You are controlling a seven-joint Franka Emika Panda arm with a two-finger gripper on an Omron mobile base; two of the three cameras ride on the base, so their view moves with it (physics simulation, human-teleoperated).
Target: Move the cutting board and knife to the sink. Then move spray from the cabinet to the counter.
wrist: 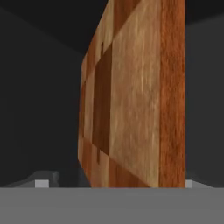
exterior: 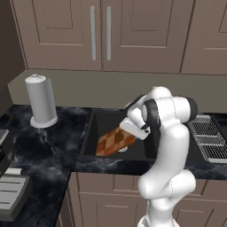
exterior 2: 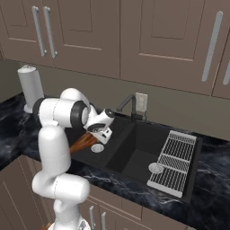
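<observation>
The checkered wooden cutting board leans tilted inside the black sink, its lower end on the basin floor. My gripper is at its upper end, low in the left of the basin. In the hand view the board stands edge-on between the fingertips, which sit wide apart with a gap on the left side, so the gripper is open. From the right the board shows below the hand. The knife and the spray are out of view. The brown wall cabinet has its doors shut above the black counter.
A white paper-towel roll stands on the counter left of the sink. A dark faucet rises behind the basin. A wire drying rack lies over the sink's right side. A grey appliance sits at the near left.
</observation>
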